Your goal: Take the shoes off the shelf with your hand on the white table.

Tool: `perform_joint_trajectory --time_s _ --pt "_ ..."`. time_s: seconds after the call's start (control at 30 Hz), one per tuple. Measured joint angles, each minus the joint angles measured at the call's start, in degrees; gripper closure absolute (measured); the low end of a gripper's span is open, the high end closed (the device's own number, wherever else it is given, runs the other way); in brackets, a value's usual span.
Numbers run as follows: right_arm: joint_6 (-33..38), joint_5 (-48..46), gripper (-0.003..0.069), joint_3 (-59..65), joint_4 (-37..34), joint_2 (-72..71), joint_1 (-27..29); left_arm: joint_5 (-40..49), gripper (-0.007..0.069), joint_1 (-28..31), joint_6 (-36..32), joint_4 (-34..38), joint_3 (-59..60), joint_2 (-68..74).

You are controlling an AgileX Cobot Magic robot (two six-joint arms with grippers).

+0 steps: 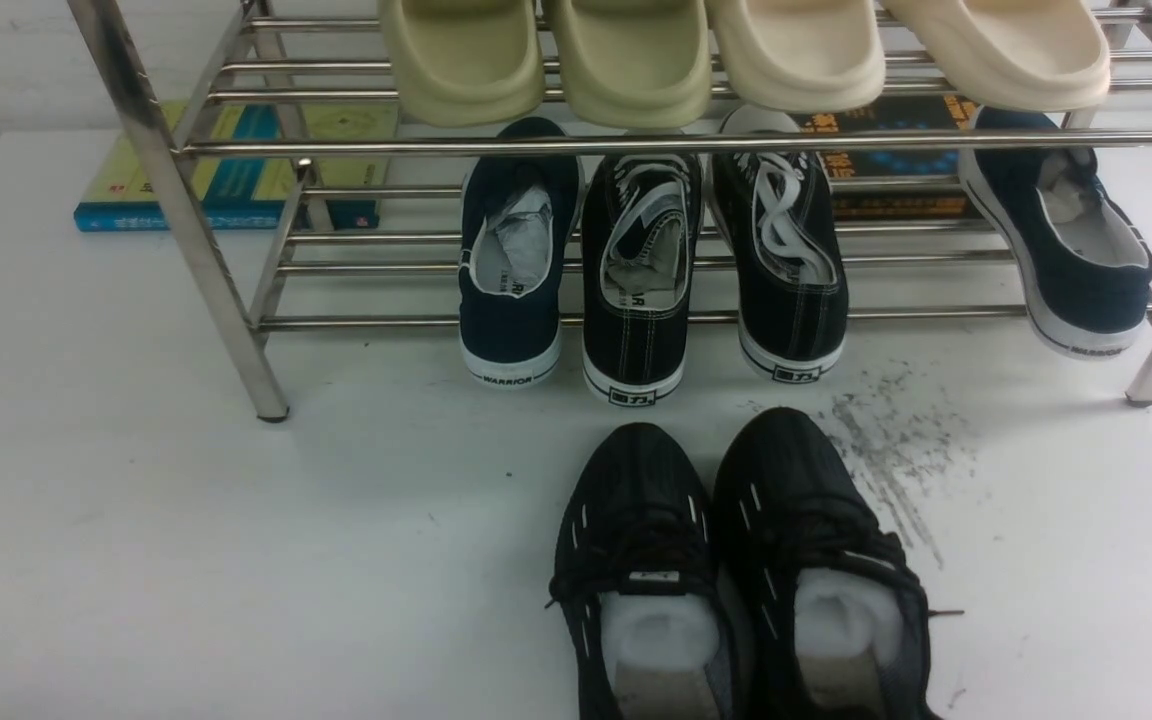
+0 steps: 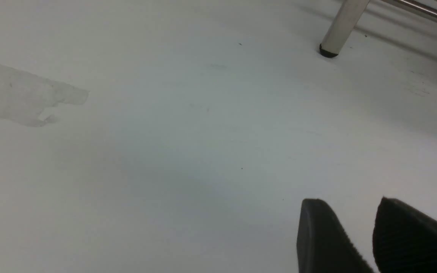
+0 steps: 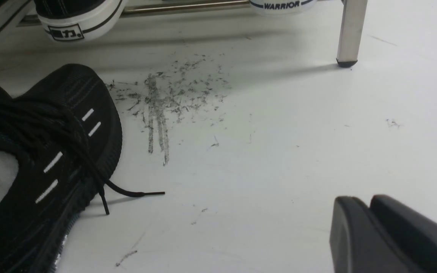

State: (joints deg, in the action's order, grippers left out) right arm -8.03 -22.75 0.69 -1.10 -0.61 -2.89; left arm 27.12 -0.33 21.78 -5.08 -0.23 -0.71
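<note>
A: What is seen of the shoes (image 1: pixel 741 570)?

B: Two black knit mesh sneakers are counted, marked with short white dashes and stuffed with white filling. They are set side by side on the white table (image 1: pixel 136 520), toes toward the shelf (image 1: pixel 236 250), off its bars. In the right wrist view one sneaker (image 3: pixel 40 159) is found near the right gripper (image 3: pixel 370 220), with bare table between them and a black lace end trailed on the surface toward the gripper's side.

A: And the hands?

B: The right gripper's two black fingers are seen almost together, only a thin seam left between them, and nothing is held. The left gripper (image 2: pixel 349 231) is seen with its ribbed black fingers apart, a strip of table visible between them; nothing is clamped.

A: What is noted about the shelf?

B: It is built of shiny round chrome tubes in two tiers on slanted legs with dark feet. One leg (image 3: pixel 349 34) is seen well beyond the right gripper, another (image 2: pixel 340 28) well beyond the left.

A: What else is counted?

B: Four smooth cream slippers (image 1: pixel 736 55) are laid on the upper tier. On the lower tier, two navy white-soled shoes (image 1: pixel 511 260) and two black canvas shoes (image 1: pixel 716 270) are placed. Two books (image 1: pixel 226 170) are lain behind. A grey patch of scuff marks (image 3: pixel 165 98) is spread between the right gripper and the shelf.
</note>
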Motion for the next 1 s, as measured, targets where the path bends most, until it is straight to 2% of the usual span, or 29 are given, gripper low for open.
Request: perform_joint_trajectory --time_s 1.0 --pt "0.0 0.0 0.0545 0.0 0.0 0.0 0.0 0.0 0.0383 0.0 -0.4 0.2 0.0 0.0"
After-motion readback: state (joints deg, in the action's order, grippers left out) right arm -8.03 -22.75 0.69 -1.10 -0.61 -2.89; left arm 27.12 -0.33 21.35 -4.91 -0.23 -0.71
